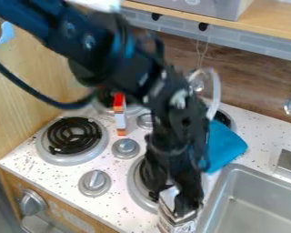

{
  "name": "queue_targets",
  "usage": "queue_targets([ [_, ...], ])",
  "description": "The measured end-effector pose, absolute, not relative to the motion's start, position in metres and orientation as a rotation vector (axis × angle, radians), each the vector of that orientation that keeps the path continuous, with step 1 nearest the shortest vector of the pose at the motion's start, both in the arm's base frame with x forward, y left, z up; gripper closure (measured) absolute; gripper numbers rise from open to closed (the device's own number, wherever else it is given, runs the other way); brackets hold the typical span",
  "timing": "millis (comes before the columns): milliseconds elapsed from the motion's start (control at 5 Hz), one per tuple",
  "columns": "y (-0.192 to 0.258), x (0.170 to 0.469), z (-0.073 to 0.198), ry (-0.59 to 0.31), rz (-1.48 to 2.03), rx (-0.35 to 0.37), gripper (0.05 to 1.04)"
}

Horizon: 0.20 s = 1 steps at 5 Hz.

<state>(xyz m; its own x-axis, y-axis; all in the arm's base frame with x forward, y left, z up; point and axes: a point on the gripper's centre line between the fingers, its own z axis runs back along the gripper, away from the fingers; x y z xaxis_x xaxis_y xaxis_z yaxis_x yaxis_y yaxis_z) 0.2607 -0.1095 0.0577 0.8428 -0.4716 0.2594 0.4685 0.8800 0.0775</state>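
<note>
The gripper (179, 198) hangs down at the lower middle, between the front right burner and the sink. Right at its lower end is a silver and white box-like container (177, 224), partly covered by the gripper and cut by the bottom edge. Whether the gripper holds the container or only overlaps it, I cannot tell. Behind the arm, to its right, a blue cloth-like thing (225, 144) lies by the sink's back left corner. A small orange and white box (120, 114) stands between the left burners and the arm.
Black coil burners (74, 135) and grey knobs (94, 183) sit on the speckled stove top (35, 166). The sink (263, 202) is at the lower right. A clear curved tube or handle (216, 93) rises behind the arm. A wooden shelf (269, 32) runs along the top right.
</note>
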Motion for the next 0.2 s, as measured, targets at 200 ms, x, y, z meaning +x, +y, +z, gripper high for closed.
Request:
queue_targets([
  [200,-0.1076,0.2585,0.091,-0.326,-0.477,-0.014,0.082],
])
